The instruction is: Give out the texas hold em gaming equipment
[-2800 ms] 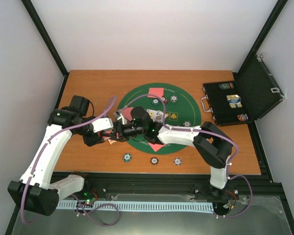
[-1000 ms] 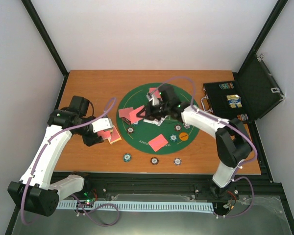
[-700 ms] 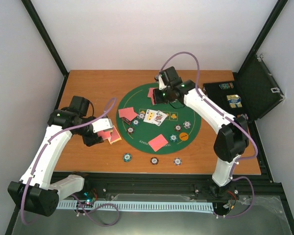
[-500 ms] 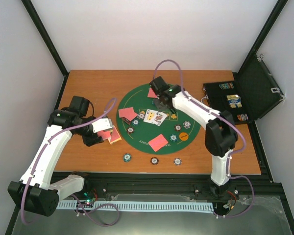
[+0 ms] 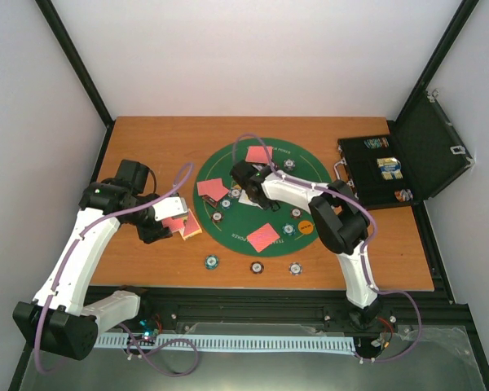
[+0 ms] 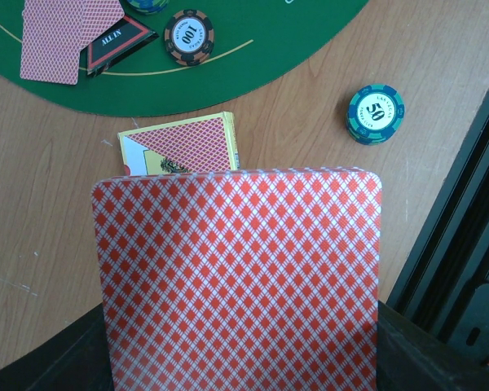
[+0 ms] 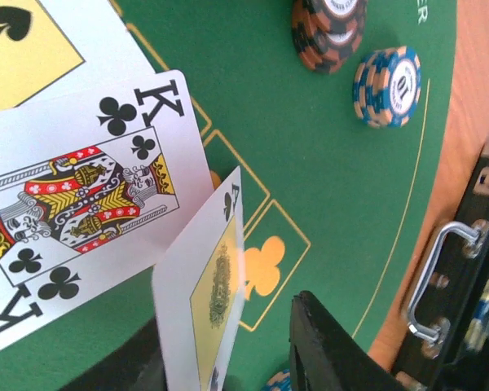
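My left gripper (image 5: 176,221) is clamped on red lattice-backed cards (image 6: 236,277) beside the green mat (image 7: 326,155). The right gripper (image 5: 242,182) stands parted around a tilted ace (image 7: 205,297), over the mat.

Three poker chips (image 5: 212,261) (image 5: 257,267) (image 5: 295,268) in a row on bare wood along the near edge of the table (image 5: 147,138). At least five more chip spots (image 5: 288,164) (image 5: 226,204) (image 5: 218,217) (image 5: 297,213) (image 5: 288,230) on the one green mat (image 5: 224,167); count unsure under the arm (image 5: 293,194).

Three face-down pink-red-backed lots on the mat: far lot (image 5: 259,154), left lot (image 5: 212,189), near lot (image 5: 263,237). Two overlapping cards countable in the left lot.

Adds up to three face-up cards: spade card (image 7: 33,49), king of clubs (image 7: 81,179), ace (image 7: 208,285) on edge.

One lifted card (image 6: 236,277), one yellow-edged pack (image 6: 179,142) beyond it.

One orange button (image 5: 306,227), one black triangular marker (image 6: 118,45).

One black case (image 5: 391,167) at the table's right edge.
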